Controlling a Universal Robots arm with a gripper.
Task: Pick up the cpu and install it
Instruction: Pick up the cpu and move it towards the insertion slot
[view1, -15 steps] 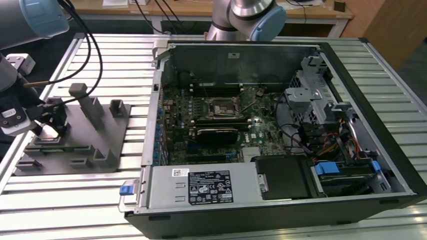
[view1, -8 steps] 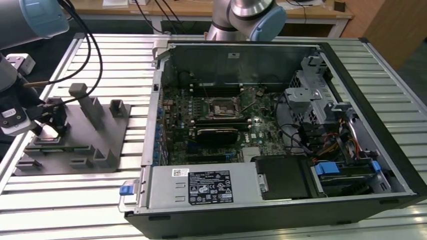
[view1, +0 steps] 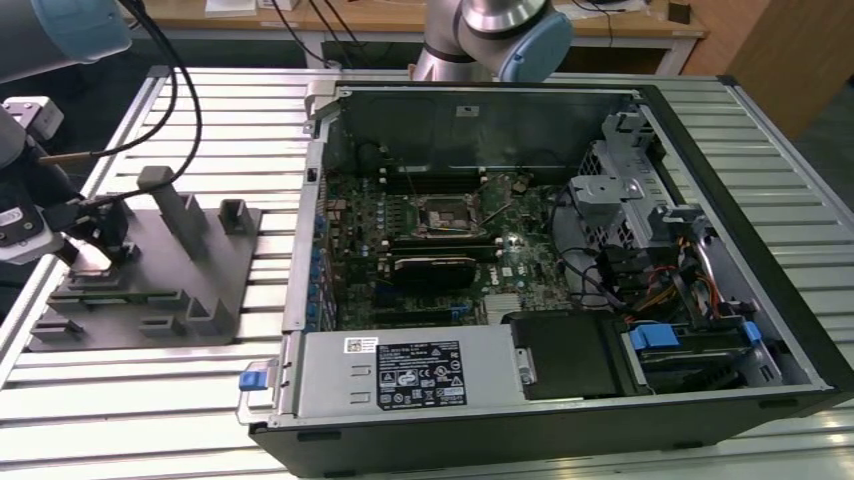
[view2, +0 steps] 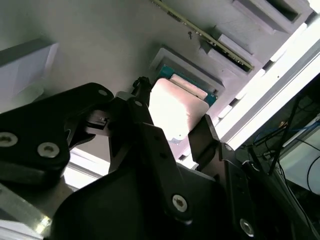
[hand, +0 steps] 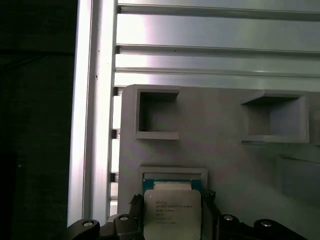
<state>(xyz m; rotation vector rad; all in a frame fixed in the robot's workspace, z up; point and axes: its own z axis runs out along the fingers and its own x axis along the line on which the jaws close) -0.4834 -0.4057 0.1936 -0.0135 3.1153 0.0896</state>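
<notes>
Here, in the second wrist view, the gripper (view2: 171, 122) grips the cpu (view2: 175, 107): its two black fingers (view2: 202, 137) press on opposite edges, close over the grey block (view2: 100, 45).

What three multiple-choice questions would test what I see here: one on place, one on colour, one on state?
1. Where is the cpu?
A. on a shelf
B. in the grey holder
C. on the floor

2. What colour is its top?
A. silver-white
B. red
C. black

3. How is the case?
A. shut
B. upright
C. lying open, board exposed

Answers:
1 B: in the first wrist view it sits in a recess of the holder.
2 A: its top shines pale in both wrist views.
3 C: the board shows inside it in the exterior view.
</notes>
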